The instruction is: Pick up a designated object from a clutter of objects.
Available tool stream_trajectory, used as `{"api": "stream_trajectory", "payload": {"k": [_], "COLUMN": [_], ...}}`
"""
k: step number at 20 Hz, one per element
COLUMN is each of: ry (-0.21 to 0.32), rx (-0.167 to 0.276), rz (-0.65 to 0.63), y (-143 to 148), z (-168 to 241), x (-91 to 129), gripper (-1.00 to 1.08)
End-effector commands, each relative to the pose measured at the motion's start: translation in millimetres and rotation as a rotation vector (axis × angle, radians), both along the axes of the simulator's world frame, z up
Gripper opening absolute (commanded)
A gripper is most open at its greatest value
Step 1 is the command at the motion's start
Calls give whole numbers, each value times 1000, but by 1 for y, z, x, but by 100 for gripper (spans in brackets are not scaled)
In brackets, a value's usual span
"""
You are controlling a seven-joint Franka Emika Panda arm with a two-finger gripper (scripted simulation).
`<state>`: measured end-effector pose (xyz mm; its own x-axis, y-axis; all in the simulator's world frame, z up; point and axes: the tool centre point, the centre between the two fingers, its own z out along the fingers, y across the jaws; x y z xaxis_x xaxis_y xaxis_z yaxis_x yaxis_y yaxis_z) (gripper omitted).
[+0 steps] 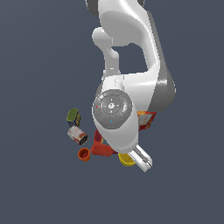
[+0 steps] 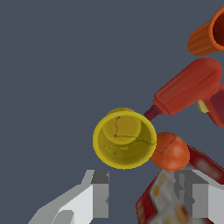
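Yellow cup (image 2: 124,138): bright, upright, wide-mouthed, touching orange ball (image 2: 169,152). Bare table (image 2: 52,65) left of it in the wrist view. Gripper (image 2: 146,199) spread wide, empty.

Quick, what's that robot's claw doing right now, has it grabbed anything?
Gripper: open, holding nothing. Its fingers are spread apart, just short of the yellow cup.

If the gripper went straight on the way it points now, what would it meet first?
Probably the yellow cup, which lies just ahead of the open gripper in the wrist view. One finger hangs over the red cracker box and might catch it; depth is unclear.
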<state>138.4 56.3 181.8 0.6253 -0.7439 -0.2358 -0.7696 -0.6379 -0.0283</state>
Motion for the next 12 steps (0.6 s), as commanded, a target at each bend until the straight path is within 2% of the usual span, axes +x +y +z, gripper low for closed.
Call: {"api": "stream_trajectory", "payload": {"k": [1,12], "ry": [25,122], "rx": [8,31], "rz": [-73,-330], "y": [4,17], "z": [-15,-74], "x": [8,28], "gripper": [28,28]}}
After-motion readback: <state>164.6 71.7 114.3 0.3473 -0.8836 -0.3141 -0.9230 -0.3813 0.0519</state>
